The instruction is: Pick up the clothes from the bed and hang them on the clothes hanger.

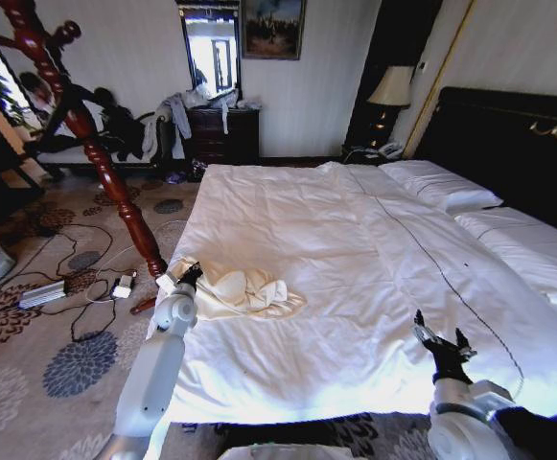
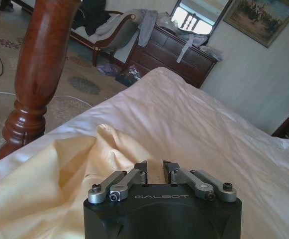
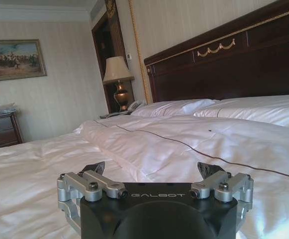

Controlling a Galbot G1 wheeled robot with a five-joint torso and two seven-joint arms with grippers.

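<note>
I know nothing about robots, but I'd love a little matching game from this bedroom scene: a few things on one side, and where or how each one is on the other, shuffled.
Things:
1. cream garment
2. left gripper
3. right gripper
4. table lamp

Places or states:
A. open, over the bare white quilt near the bed's front edge
B. beside the black headboard, on the nightstand
C. crumpled on the quilt near the bed's left edge
D. fingers close together, at the crumpled cloth

Pairs: 1-C, 2-D, 3-A, 4-B
</note>
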